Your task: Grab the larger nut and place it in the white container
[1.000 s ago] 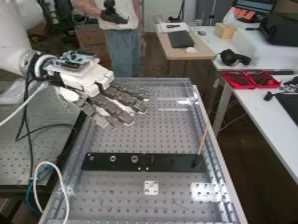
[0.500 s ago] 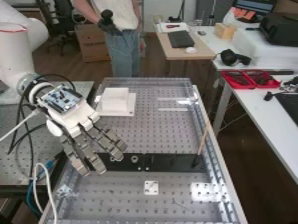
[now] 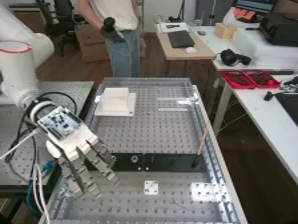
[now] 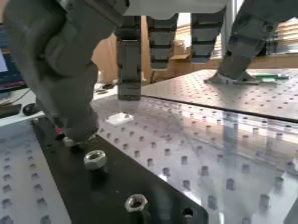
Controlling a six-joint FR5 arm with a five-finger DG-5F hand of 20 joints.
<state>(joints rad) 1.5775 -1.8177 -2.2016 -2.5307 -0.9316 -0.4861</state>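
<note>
Currently, nearest the high camera, a small white plate with holes lies on the perforated worktop, between its near edge and a flat black bar. Over the worktop's left edge, above the bar's left end, is the robot hand, palm down, open, its fingers straight and slightly spread, with nothing in its grasp. Three parts stand in a row on the left half of the bar: the smaller nut nearest the left edge, the larger nut upright in the middle, then the bearing. In the wrist view the thumb hangs over the bar near the larger nut, its tip partly hiding the bearing; whether they touch, I cannot tell. At the bar's right end, close to the worktop's right edge, a thin wooden stick stands tilted. Farther back, toward the far left corner, sits the white container on a flat white base, well apart from the nuts.
</note>
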